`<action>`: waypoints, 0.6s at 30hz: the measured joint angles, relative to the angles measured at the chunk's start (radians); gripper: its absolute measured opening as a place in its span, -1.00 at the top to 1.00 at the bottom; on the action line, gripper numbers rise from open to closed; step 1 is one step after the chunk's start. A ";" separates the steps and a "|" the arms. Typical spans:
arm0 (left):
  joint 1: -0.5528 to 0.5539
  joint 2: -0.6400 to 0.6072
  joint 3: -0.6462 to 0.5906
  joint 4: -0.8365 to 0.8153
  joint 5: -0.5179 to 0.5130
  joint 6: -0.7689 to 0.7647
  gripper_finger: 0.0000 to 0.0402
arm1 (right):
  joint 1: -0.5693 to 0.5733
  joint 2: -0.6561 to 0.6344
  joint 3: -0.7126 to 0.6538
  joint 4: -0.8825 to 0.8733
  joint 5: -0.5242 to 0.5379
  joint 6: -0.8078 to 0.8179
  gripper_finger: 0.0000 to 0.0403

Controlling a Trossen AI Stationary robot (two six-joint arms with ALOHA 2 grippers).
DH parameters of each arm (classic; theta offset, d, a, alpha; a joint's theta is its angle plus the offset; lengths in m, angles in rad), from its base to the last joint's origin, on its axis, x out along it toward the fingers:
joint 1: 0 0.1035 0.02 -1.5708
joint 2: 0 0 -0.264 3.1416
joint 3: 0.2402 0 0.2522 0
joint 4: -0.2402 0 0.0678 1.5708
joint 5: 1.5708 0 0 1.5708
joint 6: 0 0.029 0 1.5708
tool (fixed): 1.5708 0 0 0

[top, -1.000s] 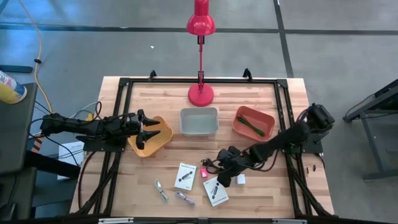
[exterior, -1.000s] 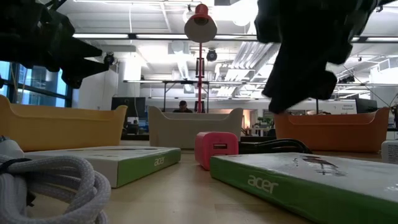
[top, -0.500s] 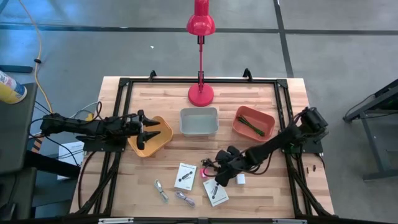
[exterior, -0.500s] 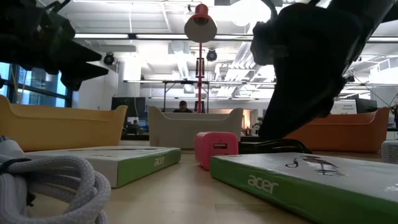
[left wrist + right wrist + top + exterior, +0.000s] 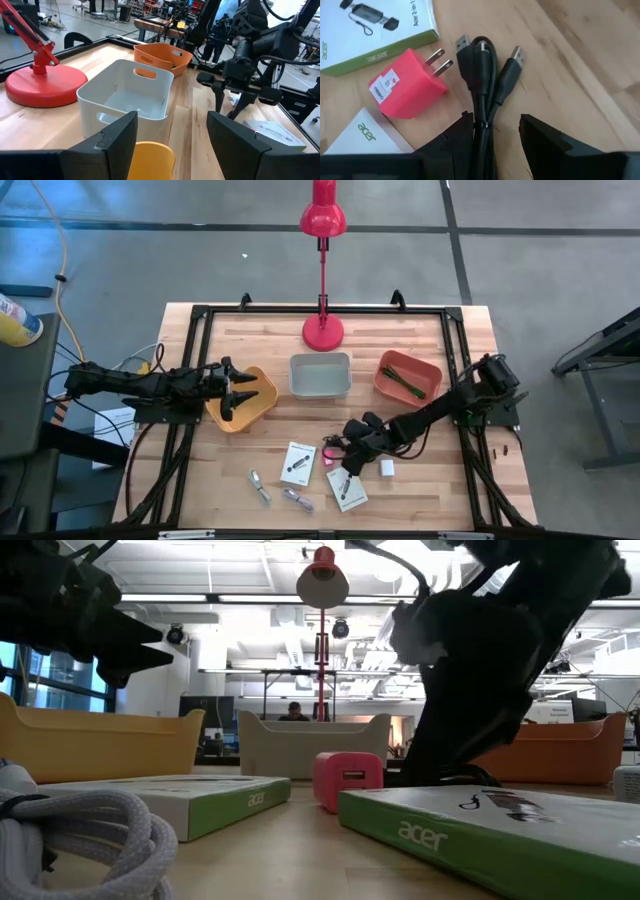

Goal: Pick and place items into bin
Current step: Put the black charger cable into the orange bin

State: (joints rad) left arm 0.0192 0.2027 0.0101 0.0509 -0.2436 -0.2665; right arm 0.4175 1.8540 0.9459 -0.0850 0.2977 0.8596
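Note:
My right gripper (image 5: 347, 448) is open and low over the table, just right of the pink cube (image 5: 327, 457). In the right wrist view its fingers (image 5: 546, 141) stand on either side of a black bundled USB cable (image 5: 485, 80), beside the pink cube (image 5: 409, 83). Two white cards with black print (image 5: 298, 463) (image 5: 347, 489) lie flat near the near edge, with a white cube (image 5: 386, 468) to their right. Silvery bits (image 5: 259, 486) (image 5: 297, 500) lie farther left. Some green sticks lie in the orange bin. My left gripper (image 5: 243, 387) is open above the yellow bin (image 5: 262, 406).
Three bins stand in a row: the yellow bin, a grey bin (image 5: 320, 376) and an orange bin (image 5: 428, 370). A red lamp's base (image 5: 323, 332) stands behind the grey bin. A black frame runs round the table's edges. Bare wood lies between the bins and the small items.
My right gripper has moved a little toward the table's left and come down over the black cable beside the pink cube. It has stayed open. The items on the table have not moved.

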 joint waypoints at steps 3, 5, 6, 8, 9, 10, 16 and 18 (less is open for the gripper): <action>0.000 0.000 0.000 0.000 0.000 0.000 -0.13 | -0.006 0.014 0.000 0.019 -0.026 -0.014 0.24; 0.000 0.000 0.000 0.000 0.000 0.000 -0.13 | -0.006 0.014 0.000 0.015 -0.020 -0.012 0.24; 0.000 0.000 0.000 0.000 0.000 0.000 -0.13 | -0.006 0.014 0.000 0.015 -0.013 -0.012 0.24; 0.000 0.000 0.000 0.000 0.000 0.000 -0.13 | -0.005 0.014 0.000 0.011 -0.005 -0.005 0.27; 0.000 0.000 0.000 0.000 0.000 0.000 -0.13 | -0.005 0.014 0.000 0.006 -0.004 -0.003 0.29; 0.000 0.000 0.000 0.000 0.000 0.000 -0.13 | -0.006 0.014 0.001 -0.001 -0.002 -0.001 0.31; 0.000 0.000 0.000 0.000 0.000 0.000 -0.13 | -0.006 0.014 0.002 -0.027 0.001 0.013 0.55; 0.000 0.000 0.000 0.000 0.000 0.000 -0.13 | -0.006 0.014 0.002 -0.030 0.003 0.015 0.65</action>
State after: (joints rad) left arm 0.0189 0.2026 0.0101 0.0513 -0.2440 -0.2668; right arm 0.4118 1.8683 0.9478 -0.1152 0.3004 0.8743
